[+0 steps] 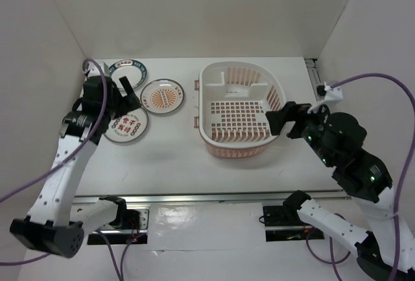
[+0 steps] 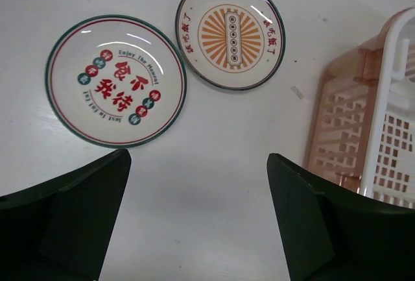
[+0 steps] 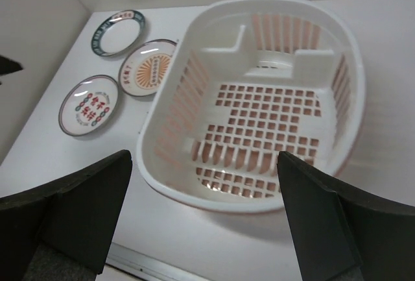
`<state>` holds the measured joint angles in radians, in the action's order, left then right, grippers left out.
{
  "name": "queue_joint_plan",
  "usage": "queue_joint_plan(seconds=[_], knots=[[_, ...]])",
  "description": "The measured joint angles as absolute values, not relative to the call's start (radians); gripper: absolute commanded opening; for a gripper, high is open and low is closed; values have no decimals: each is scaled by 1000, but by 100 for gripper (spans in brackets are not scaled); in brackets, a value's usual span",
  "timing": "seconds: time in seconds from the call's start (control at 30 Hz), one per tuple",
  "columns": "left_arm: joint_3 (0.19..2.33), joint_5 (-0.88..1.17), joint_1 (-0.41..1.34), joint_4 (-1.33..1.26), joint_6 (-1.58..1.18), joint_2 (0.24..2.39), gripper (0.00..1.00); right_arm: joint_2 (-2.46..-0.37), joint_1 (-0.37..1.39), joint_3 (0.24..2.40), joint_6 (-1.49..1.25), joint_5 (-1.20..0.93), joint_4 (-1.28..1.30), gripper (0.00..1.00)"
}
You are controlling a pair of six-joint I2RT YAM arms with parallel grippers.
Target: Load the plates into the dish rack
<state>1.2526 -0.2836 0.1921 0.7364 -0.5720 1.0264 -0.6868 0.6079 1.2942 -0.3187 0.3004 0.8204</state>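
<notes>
Dish rack [image 1: 237, 148] sat right of centre in the top view, empty, its long axis roughly top to bottom of the frame, open side up. Bare table [image 1: 168, 158] lay between its left wall and the plates.

Three plates lay flat at upper left, near one another but apart:
- teal-rimmed plate [image 1: 128, 71] farthest up
- sunburst plate [image 2: 230, 32] nearest the rack
- red-character plate [image 2: 117, 80] lowest, closest to the left wall

Left gripper [image 2: 198, 216] hung over the plates, jaws spread wide, nothing held. In its wrist view the red-character plate lay up and left of the jaws, the sunburst plate up and slightly right. Plates are round, so no axis to align on.

Right gripper [image 3: 204, 222] also wide open and empty, by the rack's right rim, well apart from the plates.

Judgement: left arm is the nearer one. Rims sit flush on the table, so getting a finger under an edge looks hard.
</notes>
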Motion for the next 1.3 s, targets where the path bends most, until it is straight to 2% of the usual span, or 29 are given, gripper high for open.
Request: queue_joint_plan(seconds=[0.23, 0.47, 0.73, 0.97, 1.2, 1.3], knots=[[1283, 2, -163, 519, -639, 1282, 100, -833, 601, 1191, -292, 126, 549, 100], [1196, 224, -436, 265, -745, 1435, 100, -826, 598, 1155, -267, 16, 457, 100], [1184, 359, -477, 20, -802, 1742, 98, -762, 598, 1092, -241, -47, 403, 100], [1340, 389, -487, -50, -813, 2008, 96, -754, 598, 1065, -236, -84, 390, 100], [1490, 386, -488, -95, -814, 2180, 89, -756, 598, 1041, -236, -96, 380, 100], [1557, 392, -479, -119, -820, 2244, 82, -772, 598, 1034, -235, -96, 368, 100]])
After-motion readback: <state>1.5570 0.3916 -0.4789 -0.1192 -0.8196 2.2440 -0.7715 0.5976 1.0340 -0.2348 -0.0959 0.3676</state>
